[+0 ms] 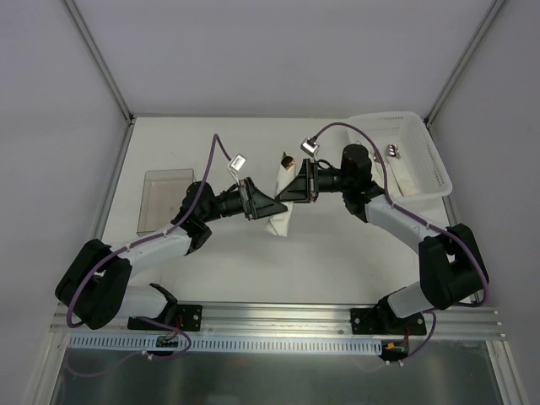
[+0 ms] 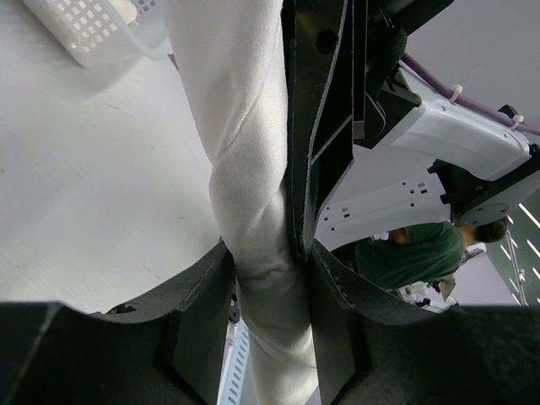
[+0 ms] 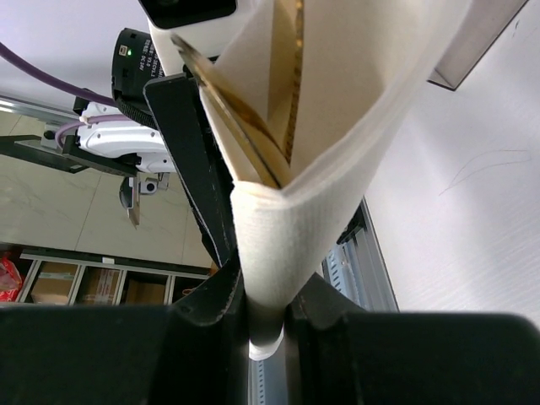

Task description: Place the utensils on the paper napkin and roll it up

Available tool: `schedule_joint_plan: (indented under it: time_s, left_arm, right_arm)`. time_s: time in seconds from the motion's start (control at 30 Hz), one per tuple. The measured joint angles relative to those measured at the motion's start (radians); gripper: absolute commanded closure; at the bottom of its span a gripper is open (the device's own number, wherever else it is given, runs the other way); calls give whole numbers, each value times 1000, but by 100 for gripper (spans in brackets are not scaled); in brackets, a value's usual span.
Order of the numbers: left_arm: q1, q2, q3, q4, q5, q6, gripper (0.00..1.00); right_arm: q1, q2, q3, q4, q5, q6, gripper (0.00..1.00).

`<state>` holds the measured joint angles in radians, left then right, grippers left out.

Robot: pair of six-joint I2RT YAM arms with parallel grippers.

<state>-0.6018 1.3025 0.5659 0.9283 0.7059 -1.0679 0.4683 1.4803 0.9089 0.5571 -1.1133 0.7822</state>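
The right hand [image 3: 266, 316] pinches the rolled white paper napkin [image 2: 245, 169] above the counter [image 1: 211, 253], the left hand still open around it. Turn slowly so shiny gold utensils [image 3: 295, 84] don't fall out.

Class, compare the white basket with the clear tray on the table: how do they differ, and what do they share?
The basket is opaque white with latticed walls; the tray is see-through and smooth. The basket sits at the right rear of the table; the tray sits left, nearer. Both are open-topped rectangles.

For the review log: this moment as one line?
left gripper part open around napkin; right gripper shut on napkin; gold utensils inside napkin
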Motion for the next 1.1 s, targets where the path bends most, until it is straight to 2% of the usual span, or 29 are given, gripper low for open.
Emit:
schedule_joint_plan:
  time_s: [0.17,0.3,0.47,0.67,0.83,1.07,1.1]
  left_arm:
    - [0,0,-9,23,5,-23,62]
    - [-1,3,-16,51,21,-48,75]
    - [0,5,-26,83,21,-81,96]
    - [0,5,-37,103,18,-85,100]
    - [0,5,-59,95,25,-58,100]
    - [0,4,-75,84,41,-29,100]
    - [0,3,-77,84,44,-25,100]
  right_arm:
    - [3,0,0,21,-2,11,100]
    - [7,2,0,41,-2,11,100]
    - [8,3,0,58,-4,6,99]
    - [9,7,2,60,-9,8,78]
    - [-12,18,38,53,-10,48,45]
    - [-69,20,97,43,14,68,36]
    - [-75,20,102,43,18,69,27]
